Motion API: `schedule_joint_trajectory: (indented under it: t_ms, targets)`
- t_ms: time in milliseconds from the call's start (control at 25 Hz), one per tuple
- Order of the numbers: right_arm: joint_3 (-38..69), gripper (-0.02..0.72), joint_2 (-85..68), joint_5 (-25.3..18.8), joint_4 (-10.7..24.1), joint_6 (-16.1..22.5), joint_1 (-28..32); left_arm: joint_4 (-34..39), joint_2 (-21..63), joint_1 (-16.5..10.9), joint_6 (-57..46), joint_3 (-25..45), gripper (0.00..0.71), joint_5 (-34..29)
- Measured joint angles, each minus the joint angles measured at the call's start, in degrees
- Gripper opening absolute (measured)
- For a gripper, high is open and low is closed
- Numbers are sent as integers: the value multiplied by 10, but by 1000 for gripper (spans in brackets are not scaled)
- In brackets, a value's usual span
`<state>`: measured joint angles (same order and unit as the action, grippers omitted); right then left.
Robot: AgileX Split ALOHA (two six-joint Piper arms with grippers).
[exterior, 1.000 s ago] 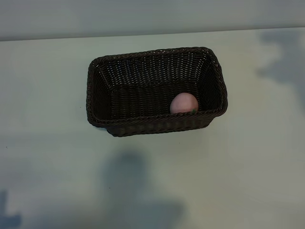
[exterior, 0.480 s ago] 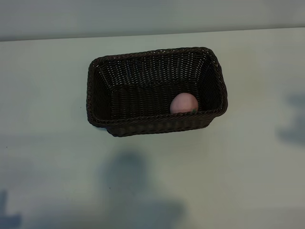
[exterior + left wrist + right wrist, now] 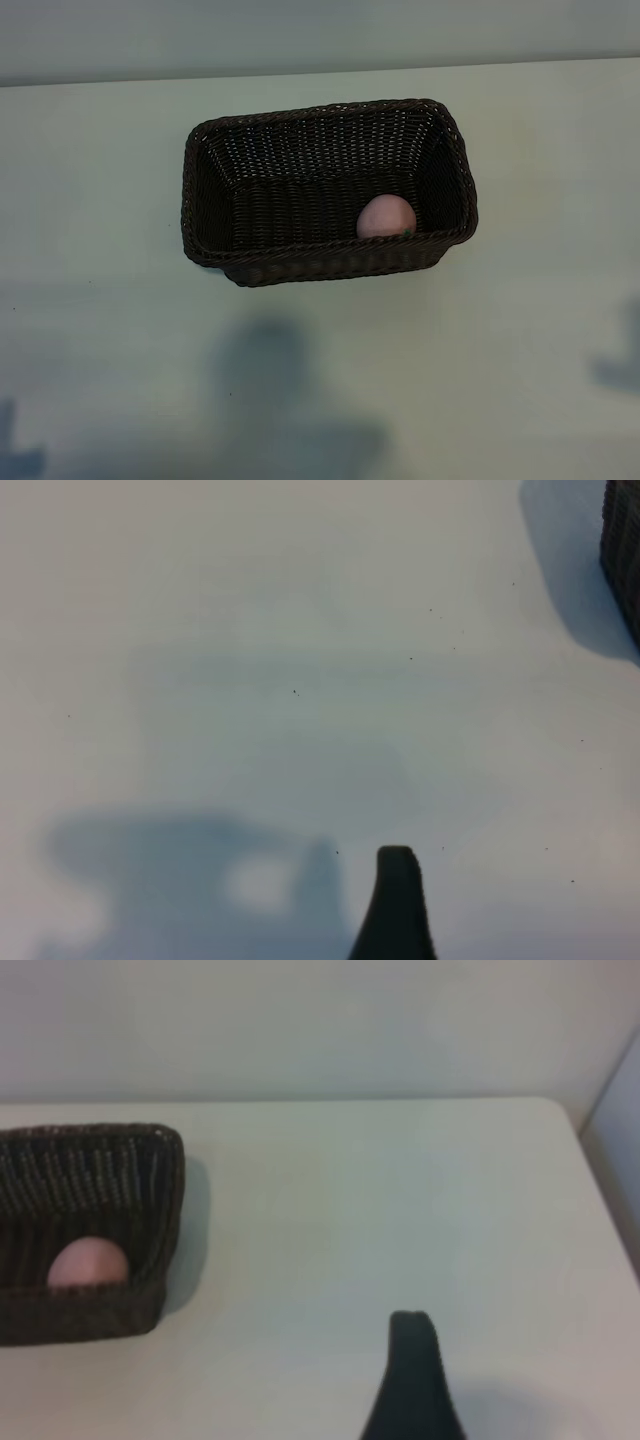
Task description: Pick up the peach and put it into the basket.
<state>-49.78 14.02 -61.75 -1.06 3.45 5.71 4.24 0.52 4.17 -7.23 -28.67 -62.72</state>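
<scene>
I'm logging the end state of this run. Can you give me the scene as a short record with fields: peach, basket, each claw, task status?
peach: pale pink, lying inside the basket at its right end, against the near wall
basket: dark-brown wicker, upright on the table
table: pale, bare around the basket
left claw: only one dark fingertip shows in the left wrist view, over bare table, holding nothing; open
right claw: one fingertip shows in the right wrist view, clear of the basket, empty; open
task status: peach is in the basket

Pale table (image 3: pixel 100 350), wicker basket (image 3: pixel 330 262) atop
</scene>
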Motion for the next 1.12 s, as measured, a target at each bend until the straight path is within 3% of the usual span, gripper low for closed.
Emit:
schedule_joint_trajectory:
  t_ms: [240,480,1120]
  targets:
    - [99,512,-52,22,-3,-2,0,0,0,0,0,0,592,0]
    - [162,512,-92,41,-3,-30,0,0,0,0,0,0,592,0]
    - [207,512,-144,76,-3,-40,0,0,0,0,0,0,592,0]
